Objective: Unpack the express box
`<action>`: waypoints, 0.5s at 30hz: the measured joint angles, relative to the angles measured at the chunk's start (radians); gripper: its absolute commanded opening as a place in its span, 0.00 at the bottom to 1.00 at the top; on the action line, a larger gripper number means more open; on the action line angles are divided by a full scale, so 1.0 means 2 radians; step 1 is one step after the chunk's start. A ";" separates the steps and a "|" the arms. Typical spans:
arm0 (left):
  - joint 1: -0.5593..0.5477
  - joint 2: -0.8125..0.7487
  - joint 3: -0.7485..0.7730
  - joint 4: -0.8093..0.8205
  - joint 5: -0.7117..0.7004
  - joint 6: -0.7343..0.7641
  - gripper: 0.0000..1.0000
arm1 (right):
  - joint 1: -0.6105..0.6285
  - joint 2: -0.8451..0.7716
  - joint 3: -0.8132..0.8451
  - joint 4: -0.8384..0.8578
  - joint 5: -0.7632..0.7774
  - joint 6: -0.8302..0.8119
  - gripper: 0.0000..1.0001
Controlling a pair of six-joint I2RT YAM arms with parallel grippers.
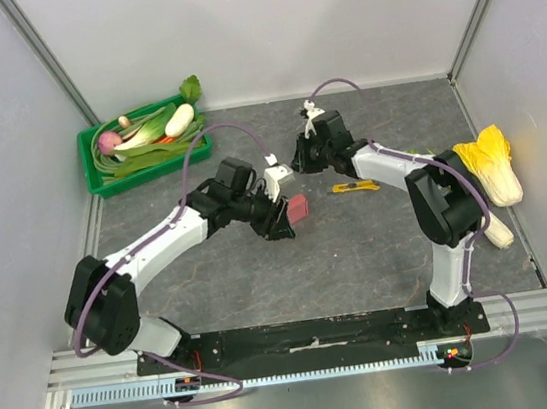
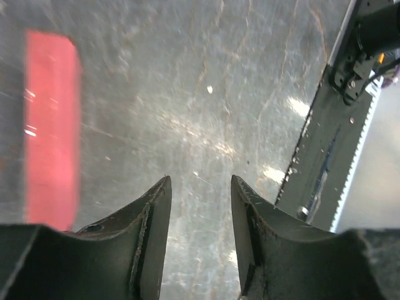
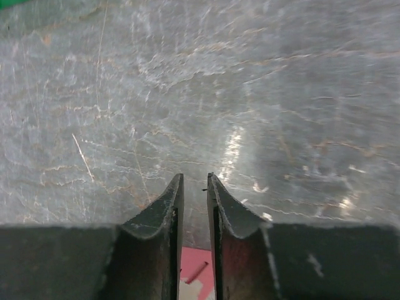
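**A:** Left gripper [image 2: 200, 187] first; what are the jaws doing?

**B:** They stand apart with nothing between them; the express box [image 2: 53, 131] lies on the table [image 1: 359, 244] off to one side of the fingers [image 2: 153, 231], not in the gap; from overhead it sits right at the tips, touching or not I cannot tell.

**A:** And the right gripper [image 3: 195, 181]?

**B:** Drawn close, only a thin slit between the fingers, tips bare; a pink scrap [image 3: 195, 275] shows deep in the slit, too little to name; it hangs over the table just beyond the box.

**A:** So how far along?

**B:** Barely begun, I'd judge; the box looks shut, no flap lifted that I can see, nothing out beside it; the yellow cutter [image 1: 355, 187] lies loose near the right arm, held by neither; opening and emptying are all left.
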 measured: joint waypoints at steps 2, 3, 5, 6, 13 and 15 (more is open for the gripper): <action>-0.007 0.015 -0.008 -0.010 0.005 -0.013 0.48 | 0.013 0.018 0.010 -0.002 -0.008 -0.001 0.23; -0.011 0.022 -0.013 -0.014 0.005 -0.018 0.48 | 0.017 0.025 0.013 -0.003 -0.013 -0.001 0.22; -0.018 0.033 -0.024 -0.016 0.005 -0.032 0.48 | 0.027 0.034 0.018 -0.004 -0.019 -0.002 0.20; -0.020 0.039 -0.028 -0.015 0.003 -0.039 0.48 | 0.031 0.036 0.019 -0.005 -0.022 -0.002 0.16; -0.020 0.098 -0.036 -0.018 -0.064 -0.090 0.48 | 0.038 0.034 0.002 -0.010 -0.033 -0.001 0.13; -0.019 0.101 -0.036 -0.016 -0.088 -0.101 0.48 | 0.038 0.029 -0.015 -0.011 -0.034 -0.001 0.13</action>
